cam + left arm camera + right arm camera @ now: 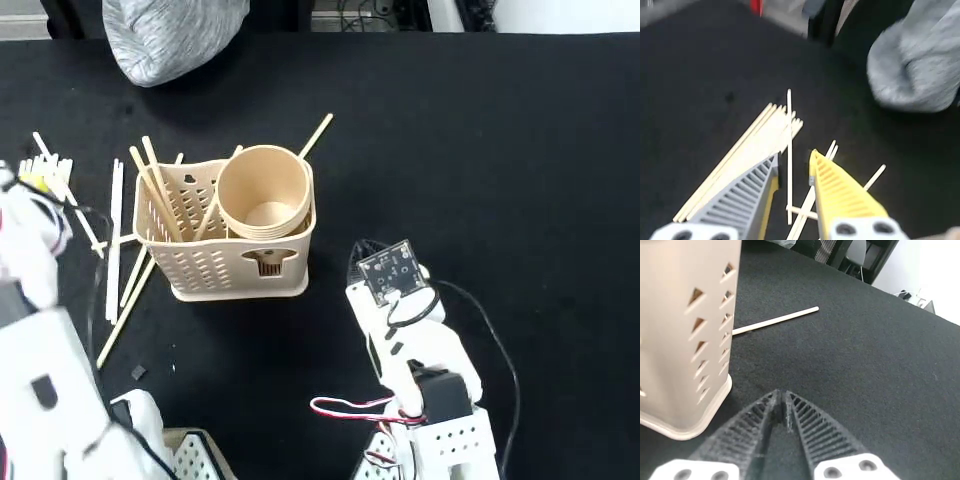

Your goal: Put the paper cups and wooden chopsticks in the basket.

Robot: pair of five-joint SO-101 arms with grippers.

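A beige slotted basket (225, 262) stands left of the table's centre. Stacked paper cups (263, 192) sit in its right half and several wooden chopsticks (160, 195) lean in its left half. More chopsticks (115, 240) lie loose on the table left of the basket. My left gripper (794, 159) hangs open over a pile of chopsticks (747, 152), with one single chopstick (789, 130) lying between its fingers. My right gripper (781, 399) is shut on nothing, low over the table beside the basket (685, 330). One chopstick (775, 320) lies beyond the basket.
A grey cloth bundle (170, 35) sits at the table's far left edge, also in the left wrist view (915, 65). The right arm's base (430, 400) stands at the near edge. The black table (500, 180) stretches bare to the right.
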